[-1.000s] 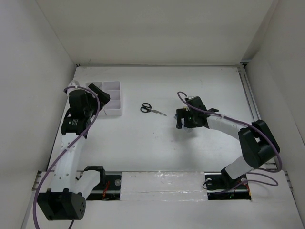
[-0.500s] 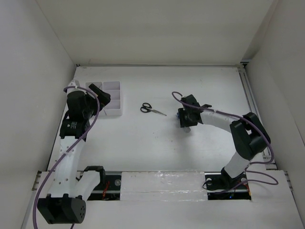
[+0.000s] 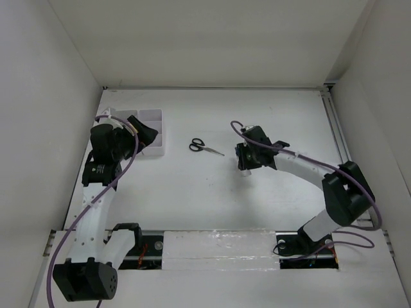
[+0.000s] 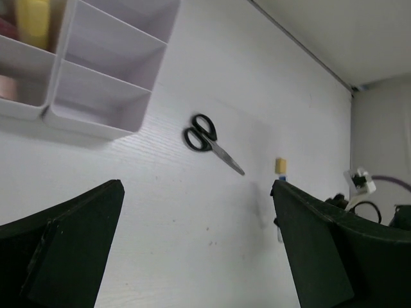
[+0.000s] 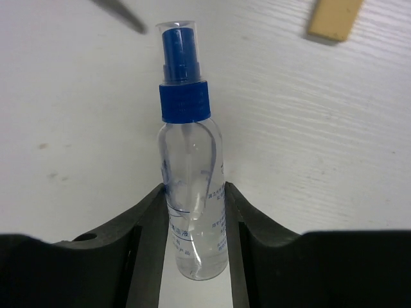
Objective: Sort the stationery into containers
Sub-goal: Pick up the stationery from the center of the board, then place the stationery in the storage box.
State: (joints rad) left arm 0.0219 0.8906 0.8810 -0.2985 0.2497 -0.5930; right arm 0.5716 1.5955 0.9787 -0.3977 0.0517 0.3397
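Between the matt black plastic right fingers [image 5: 151,256]: clear glossy plastic bottle [image 5: 192,192], opaque blue cap. Beneath them, matt white table [image 5: 64,128] with faint wood grain. Beyond the left fingers [image 4: 64,250], smooth white plastic tray [image 4: 103,96]; scissors [image 4: 210,142] of bare grey metal, black plastic handles.

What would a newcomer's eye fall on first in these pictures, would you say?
The clear bottle with the blue spray cap, held just above mid-table with the right gripper closed on its sides. Next, the black-handled scissors lying to its left, and the white organiser tray at the far left, where the open left gripper hovers.
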